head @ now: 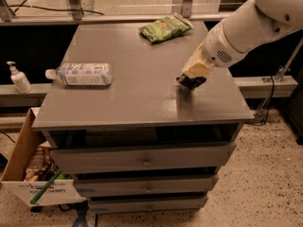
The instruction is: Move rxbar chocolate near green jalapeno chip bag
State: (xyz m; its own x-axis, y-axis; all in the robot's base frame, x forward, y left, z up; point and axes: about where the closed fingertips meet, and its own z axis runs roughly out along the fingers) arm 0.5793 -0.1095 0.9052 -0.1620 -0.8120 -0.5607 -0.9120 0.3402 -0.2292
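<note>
Arm (246,27) cut off (tool (191,81) over tabletop (132,96))

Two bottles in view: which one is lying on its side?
The clear water bottle on the tabletop's left; the white pump bottle stands upright beyond its left edge. The pincer is low over the tabletop's right side.
</note>
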